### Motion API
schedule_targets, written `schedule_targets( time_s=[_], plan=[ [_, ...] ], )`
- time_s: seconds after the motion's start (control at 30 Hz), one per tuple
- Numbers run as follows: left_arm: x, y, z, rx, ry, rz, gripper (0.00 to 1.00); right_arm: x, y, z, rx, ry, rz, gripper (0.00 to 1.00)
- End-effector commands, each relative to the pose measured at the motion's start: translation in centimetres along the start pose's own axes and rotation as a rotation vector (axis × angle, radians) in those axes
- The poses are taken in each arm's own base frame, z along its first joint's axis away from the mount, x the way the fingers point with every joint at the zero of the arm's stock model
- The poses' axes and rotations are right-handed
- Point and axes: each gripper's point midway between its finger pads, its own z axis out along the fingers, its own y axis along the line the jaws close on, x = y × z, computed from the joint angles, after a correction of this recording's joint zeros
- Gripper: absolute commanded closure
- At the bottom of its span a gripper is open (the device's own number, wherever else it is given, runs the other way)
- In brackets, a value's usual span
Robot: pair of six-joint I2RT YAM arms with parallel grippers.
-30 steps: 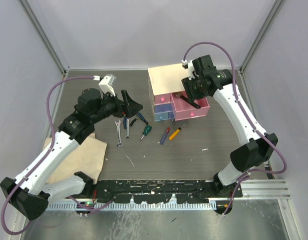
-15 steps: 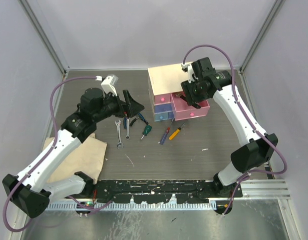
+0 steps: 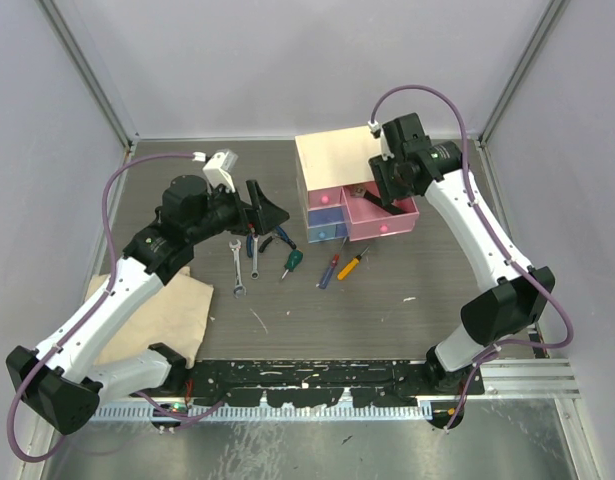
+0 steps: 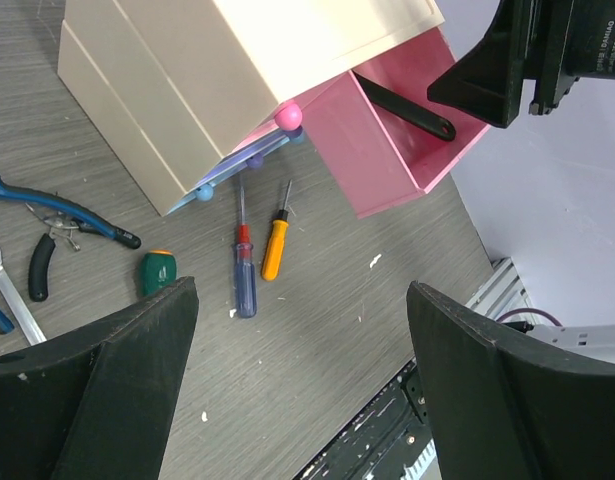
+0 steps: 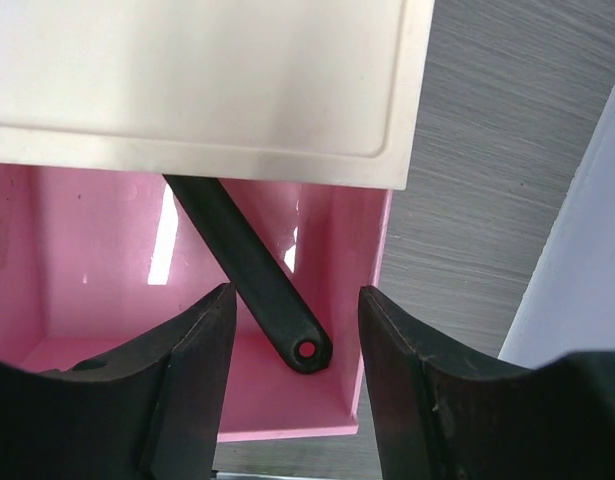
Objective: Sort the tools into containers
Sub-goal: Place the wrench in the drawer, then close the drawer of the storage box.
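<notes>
The cream chest [image 3: 332, 165] has its right pink drawer [image 3: 399, 212] pulled out; the other drawers stay pushed in. A black-handled tool [image 5: 249, 270] lies slanted inside that drawer. My right gripper [image 5: 295, 292] hovers open just above it, one finger on each side and touching nothing. Two silver wrenches [image 3: 237, 268], blue-handled pliers [image 3: 251, 240], and green [image 3: 290, 263], red [image 3: 329, 270] and orange [image 3: 353, 263] screwdrivers lie on the table in front of the chest. Above the pliers, my left gripper [image 3: 267, 207] is wide open and empty.
A beige cloth [image 3: 157, 310] lies at the front left under the left arm. A thin pale stick [image 3: 259, 320] lies near the table's middle. A black rail [image 3: 317, 375] runs along the near edge. Grey walls enclose the table.
The right gripper has shifted slightly back and right over the pink drawer, and the black tool now lies free in the drawer. The left arm has barely moved.
</notes>
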Motion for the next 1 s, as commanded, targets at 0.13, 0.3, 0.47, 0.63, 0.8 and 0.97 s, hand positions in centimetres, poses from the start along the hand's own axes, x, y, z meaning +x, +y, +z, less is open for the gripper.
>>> schedule_targets(
  time_s=[0.13, 0.3, 0.47, 0.63, 0.8, 0.97],
  plan=[
    [-1.4, -0.8, -0.2, 0.038, -0.049, 0.015, 0.14, -4.1, 0.8, -5.4, -0.120, -0.277, 0.087, 0.43],
    [-2.4, -0.6, -0.4, 0.021, -0.070, 0.049, 0.13, -4.3, 1.0, -8.0, -0.161, -0.421, 0.207, 0.43],
    [-4.2, -0.3, 0.3, -0.019, -0.090, 0.093, 0.13, -1.2, 1.0, -8.6, -0.156, -0.425, 0.294, 0.45],
    [-6.1, -0.1, 2.1, -0.045, -0.106, 0.116, 0.14, 2.1, 1.0, -9.6, -0.161, -0.415, 0.358, 0.48],
    [-7.7, 0.7, 5.6, -0.074, -0.090, 0.171, 0.14, 4.4, 3.5, -9.8, -0.291, -0.377, 0.374, 0.48],
    [-9.9, 1.8, 9.2, -0.109, -0.096, 0.216, 0.13, 5.7, 4.8, -9.1, -0.351, -0.361, 0.373, 0.48]
  ],
)
